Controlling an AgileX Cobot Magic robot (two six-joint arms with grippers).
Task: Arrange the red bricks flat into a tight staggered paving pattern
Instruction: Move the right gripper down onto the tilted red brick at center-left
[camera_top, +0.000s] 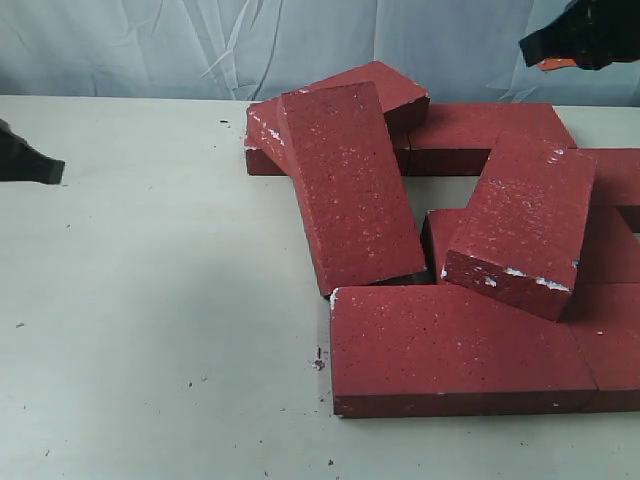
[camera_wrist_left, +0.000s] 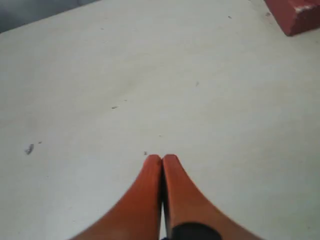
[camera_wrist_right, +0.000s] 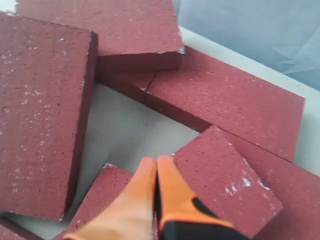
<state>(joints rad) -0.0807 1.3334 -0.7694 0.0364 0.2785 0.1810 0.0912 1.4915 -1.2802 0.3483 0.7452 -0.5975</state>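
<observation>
Overlap hides much of the pile: the red bricks (camera_top: 450, 345) sit heaped over the right half of the exterior view, some flat on the table (camera_top: 150, 320) and three askew across the rest. One tilted brick (camera_top: 350, 195) leans at the centre, its far end propped on the back row. A second tilted one (camera_top: 522, 225) rests right of centre and covers most of a flat brick beneath. How many lie under them cannot be counted, and the bricks at the right edge are cut off by the frame. Patches of bare table show between them, so the pieces are not packed tight.

Over bare table, well apart from the heap, hangs the left gripper (camera_wrist_left: 162, 161), its orange fingers pressed together with nothing between. In the exterior view only its dark tip shows at the left edge. Above the pile, the right gripper (camera_wrist_right: 156, 162) is likewise clenched and empty, and is largely cut off at the upper right corner of the exterior view.

Pale and off-white, the table carries dark crumbs (camera_top: 319, 362) near the heap's front corner. Behind it hangs a creased pale blue backdrop (camera_top: 130, 45)
</observation>
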